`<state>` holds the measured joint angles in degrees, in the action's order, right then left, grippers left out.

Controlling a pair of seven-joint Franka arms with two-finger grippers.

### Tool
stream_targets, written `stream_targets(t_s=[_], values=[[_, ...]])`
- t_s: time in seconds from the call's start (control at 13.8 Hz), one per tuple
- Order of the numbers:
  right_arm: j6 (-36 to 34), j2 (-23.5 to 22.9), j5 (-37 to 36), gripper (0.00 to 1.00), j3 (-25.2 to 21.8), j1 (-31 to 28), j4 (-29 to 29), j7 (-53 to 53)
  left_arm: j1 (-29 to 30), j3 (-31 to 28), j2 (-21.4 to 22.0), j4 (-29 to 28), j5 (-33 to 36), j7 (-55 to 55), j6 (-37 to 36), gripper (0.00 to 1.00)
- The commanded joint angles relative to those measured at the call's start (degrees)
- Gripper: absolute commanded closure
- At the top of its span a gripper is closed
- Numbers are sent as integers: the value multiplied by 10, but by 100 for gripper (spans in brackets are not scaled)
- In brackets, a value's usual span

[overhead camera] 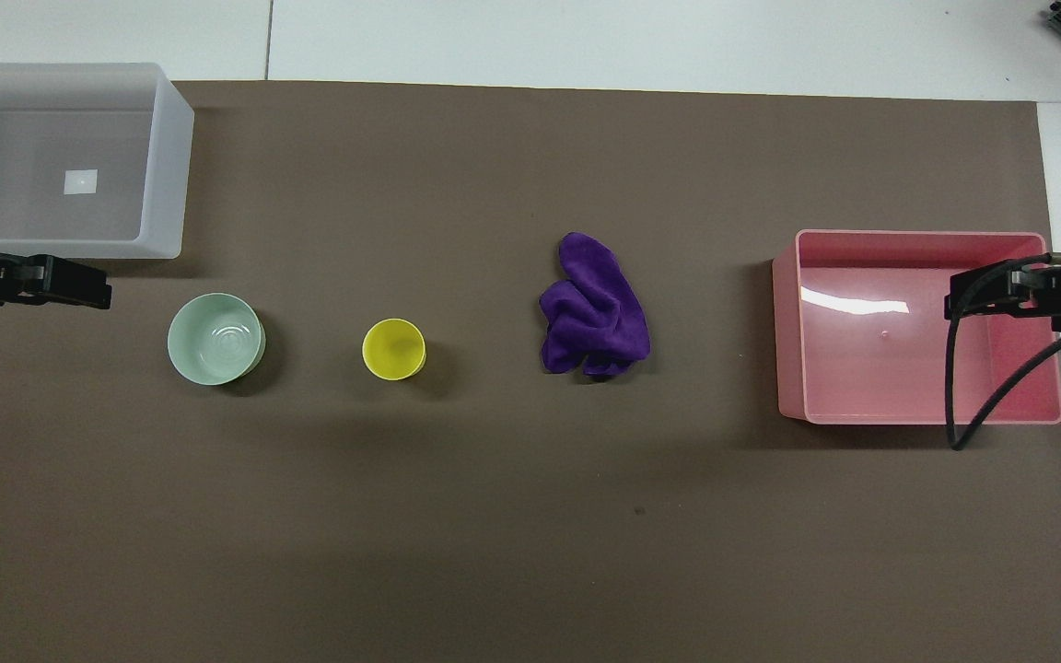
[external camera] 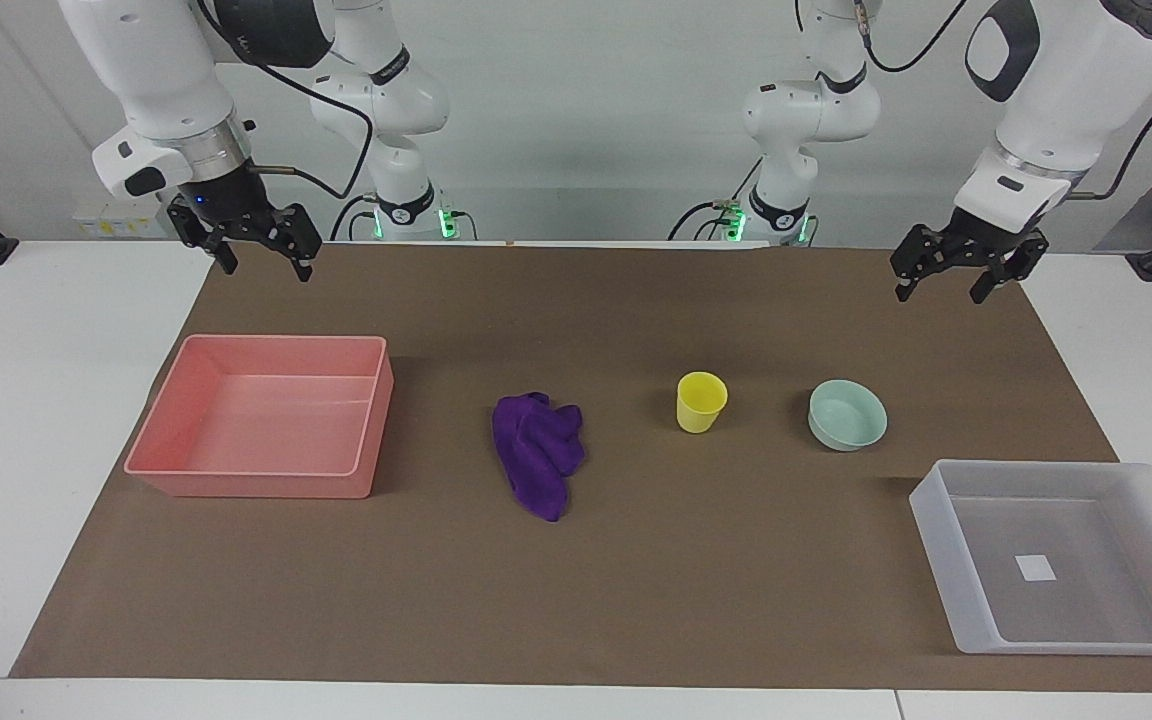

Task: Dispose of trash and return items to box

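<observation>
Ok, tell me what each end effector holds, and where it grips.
Nothing. The left end effector and right end effector hang open and empty.

White table [external camera: 56, 420], brown mat [external camera: 636, 580], pink bin [external camera: 266, 480], purple rag [external camera: 538, 452], yellow cup [external camera: 701, 402], mint bowl [external camera: 846, 415], translucent tray [external camera: 946, 540]

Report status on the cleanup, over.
Left end effector and right end effector open, raised, holding nothing. Purple rag, yellow cup, mint bowl untouched on mat. Translucent tray holds nothing. Path unobstructed.
</observation>
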<state>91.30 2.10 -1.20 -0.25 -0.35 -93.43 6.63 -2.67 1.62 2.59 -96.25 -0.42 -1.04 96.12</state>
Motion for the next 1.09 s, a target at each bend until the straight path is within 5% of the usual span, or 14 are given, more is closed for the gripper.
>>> stream_targets(t_s=[0.0,0.43,1.01], values=[[-8,4,9,0,2,-7,-2,-12,-5,-1,16,-18,12,8,0,0],[-8,4,9,0,2,-7,-2,-11,-1,-4,17,-20,12,8,7,0],[-8,3,9,0,2,-7,-2,-12,12,-4,1,-115,12,6,143,0]])
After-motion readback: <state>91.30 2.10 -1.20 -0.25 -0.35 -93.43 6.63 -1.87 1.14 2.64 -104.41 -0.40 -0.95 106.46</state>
